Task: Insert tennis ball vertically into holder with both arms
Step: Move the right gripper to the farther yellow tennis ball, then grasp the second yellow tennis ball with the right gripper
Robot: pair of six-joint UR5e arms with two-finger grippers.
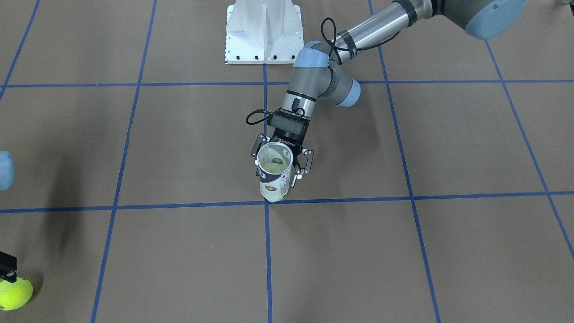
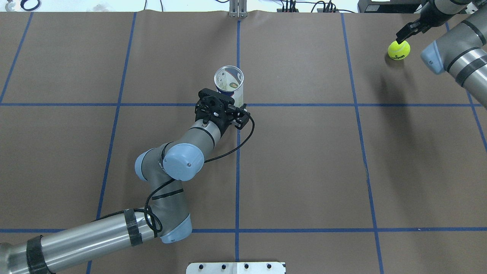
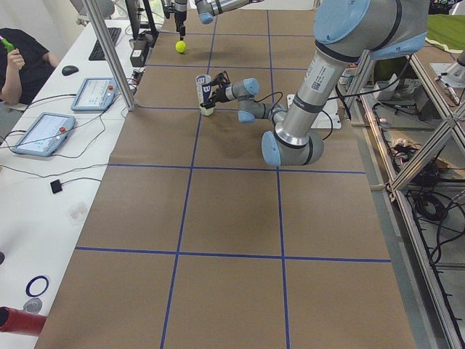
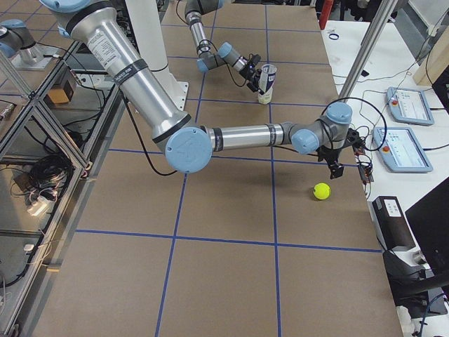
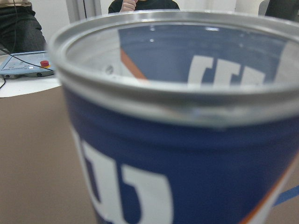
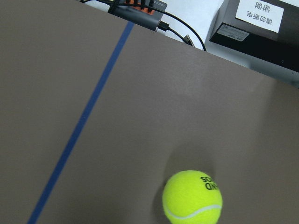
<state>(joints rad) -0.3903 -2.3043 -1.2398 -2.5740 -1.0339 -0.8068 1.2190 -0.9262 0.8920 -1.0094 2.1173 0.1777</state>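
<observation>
Lettering first: the holder (image 1: 274,177) wears a big white "W" on navy. The orange stripe only really shows in the left wrist view, where the tube fills the frame and you look over its metal rim at the inside of the label. "ROBOTIQ" is printed on the left gripper (image 1: 279,167), readable only from the front-facing camera. The tennis ball (image 6: 192,197) has black print that I can't make out for sure, and a black box (image 6: 254,28) past the table (image 2: 304,171) edge has a white sticker with Chinese characters asking not to cut the power. The holder stands upright near the middle of the table, right on a crossing of the blue tape lines (image 2: 237,171). The left gripper comes in from the robot's side with its fingers spread wide either side of the tube. I honestly can't tell if the pads actually press on it. The ball sits near the far right corner. The right gripper (image 2: 403,36) hangs just above it. The right side view shows a gap between them, and its fingers are apart.
</observation>
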